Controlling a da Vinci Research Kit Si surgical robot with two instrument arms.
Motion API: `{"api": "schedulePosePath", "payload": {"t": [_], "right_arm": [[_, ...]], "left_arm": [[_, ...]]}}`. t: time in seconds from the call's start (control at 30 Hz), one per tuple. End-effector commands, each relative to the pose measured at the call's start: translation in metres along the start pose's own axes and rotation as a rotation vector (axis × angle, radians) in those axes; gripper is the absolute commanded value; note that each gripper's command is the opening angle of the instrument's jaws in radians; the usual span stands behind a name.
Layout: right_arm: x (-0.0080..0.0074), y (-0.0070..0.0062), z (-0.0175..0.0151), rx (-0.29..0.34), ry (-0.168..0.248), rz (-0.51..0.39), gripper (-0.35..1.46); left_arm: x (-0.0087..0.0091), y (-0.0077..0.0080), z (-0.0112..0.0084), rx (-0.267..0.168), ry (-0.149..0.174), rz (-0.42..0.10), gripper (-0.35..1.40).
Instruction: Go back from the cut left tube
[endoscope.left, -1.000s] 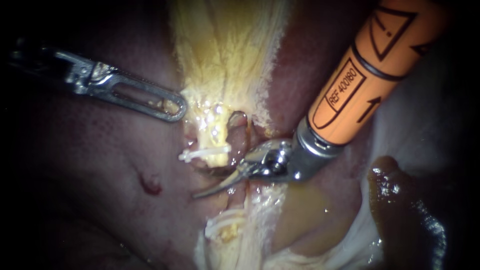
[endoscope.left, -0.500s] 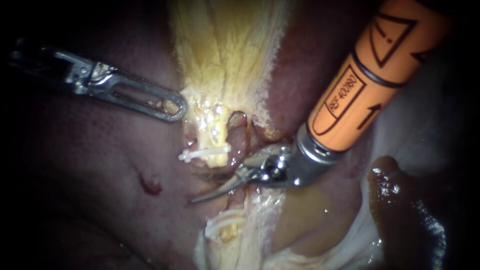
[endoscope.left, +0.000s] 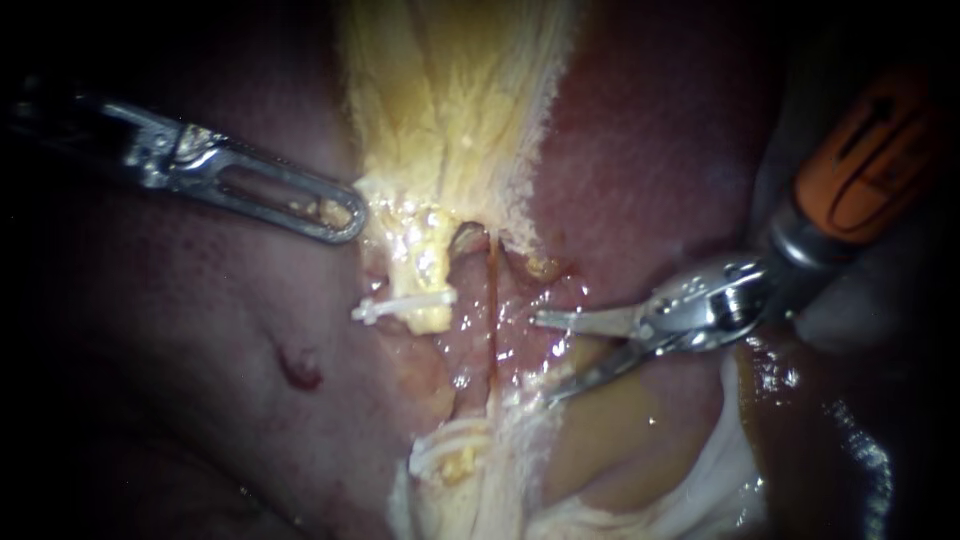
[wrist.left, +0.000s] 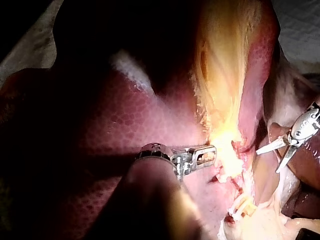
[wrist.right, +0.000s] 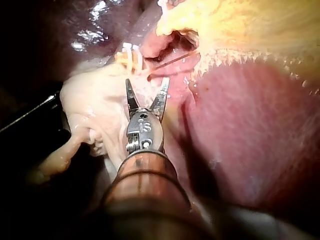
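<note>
Ahead of right instrument's pincer (endoscope.left: 543, 358), blades spread, empty: cut left tube (endoscope.left: 428, 290), apart, white clip (endoscope.left: 400, 305) across it. Looks soft, slick, tear-prone; any hold belongs beside clip, gently.

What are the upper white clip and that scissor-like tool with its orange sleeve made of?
Upper clip: probably plastic, matte opaque white. Right instrument: polished metal, likely steel; bright glints on its open jaws. Orange sleeve: seemingly plastic coating, smooth, dull sheen.
</note>
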Motion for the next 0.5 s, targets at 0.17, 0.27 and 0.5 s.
{"api": "schedulePosePath", "payload": {"t": [0.17,0.27,0.5], "right_arm": [[0.0006,0.0008,-0.0026,-0.023,-0.011,-0.019,1.43],[0.0009,0.0011,-0.0037,-0.003,-0.01,-0.032,1.43],[0.0011,0.0012,-0.0041,0.01,-0.007,-0.033,1.43]], "left_arm": [[0.0,0.0,0.0,0.0,0.0,-0.001,-0.35],[0.0,0.0,0.0,0.0,0.0,-0.001,-0.35],[0.0,0.0,0.0002,-0.001,-0.001,-0.001,-0.35]]}}
